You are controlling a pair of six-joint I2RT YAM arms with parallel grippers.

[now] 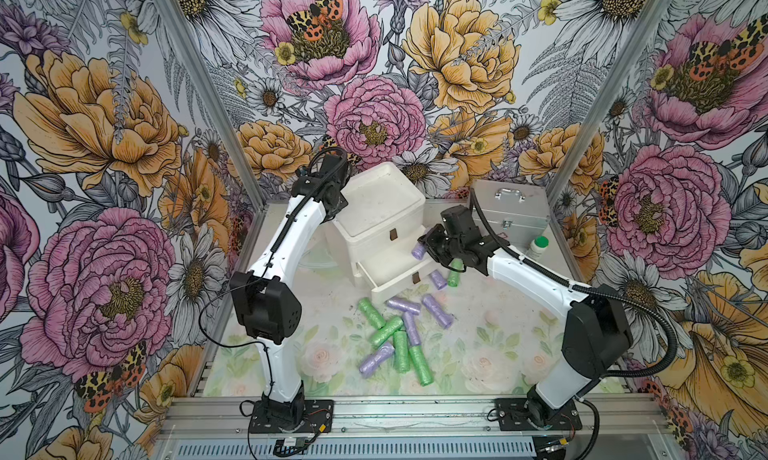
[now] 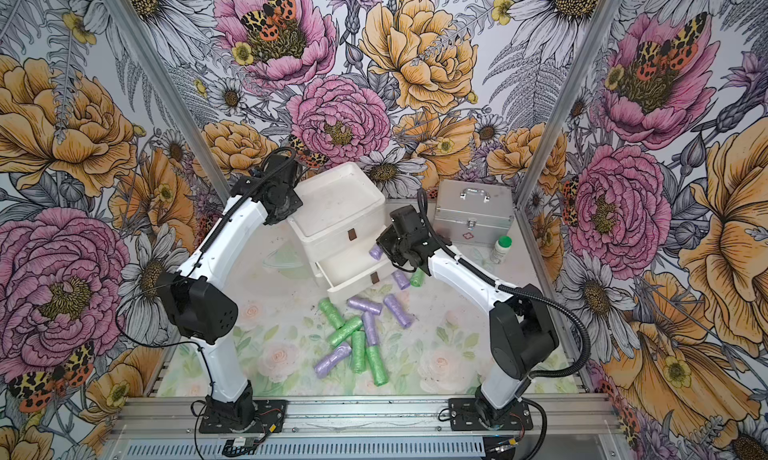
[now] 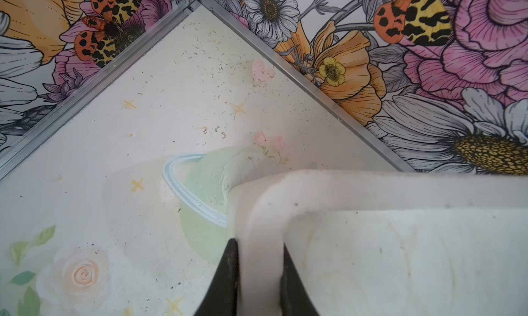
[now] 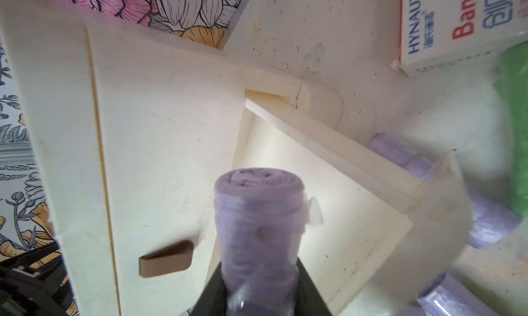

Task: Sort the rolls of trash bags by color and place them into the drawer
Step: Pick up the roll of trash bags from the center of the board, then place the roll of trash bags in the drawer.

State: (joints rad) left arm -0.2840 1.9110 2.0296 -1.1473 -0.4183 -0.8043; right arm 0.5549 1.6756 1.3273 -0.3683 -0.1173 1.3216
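Observation:
A white drawer unit [image 1: 380,202] stands at the back of the table, its lower drawer [image 1: 397,286] pulled open. My left gripper [image 3: 260,244] is shut on the unit's top rim [image 3: 371,186] at its back left corner. My right gripper [image 4: 258,274] is shut on a lilac roll [image 4: 258,214], which hangs over the open drawer's floor [image 4: 328,214] by its right side; both top views show this roll [image 1: 418,251] [image 2: 375,252]. Several green and lilac rolls [image 1: 395,333] lie heaped in front of the drawer. A lilac roll [image 1: 437,279] and a green one [image 1: 455,274] lie at its right.
A silver case [image 1: 509,212] stands at the back right, with a white bottle with a green cap [image 1: 538,248] in front of it. A white bandage box [image 4: 445,29] lies near the drawer's right side. Patterned walls close in three sides.

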